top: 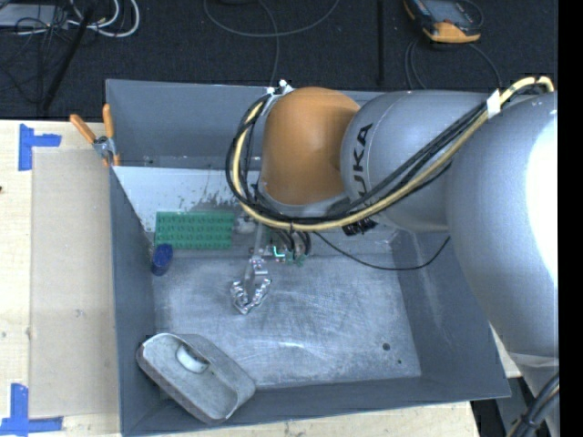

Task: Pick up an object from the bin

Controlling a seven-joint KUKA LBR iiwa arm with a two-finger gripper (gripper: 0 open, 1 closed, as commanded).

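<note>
My gripper (248, 295) hangs below the orange-covered wrist, low over the bare floor in the middle of the bin. A flat green studded plate (193, 230) lies to its upper left against the back wall. A small blue cylinder (161, 259) stands just off the plate's left front corner. No object shows at the gripper's tip.
A grey scoop-shaped object (202, 382) with a white piece (190, 360) inside lies at the bin's front left corner. The arm covers the back right of the bin. Bare floor stretches right of and in front of the gripper.
</note>
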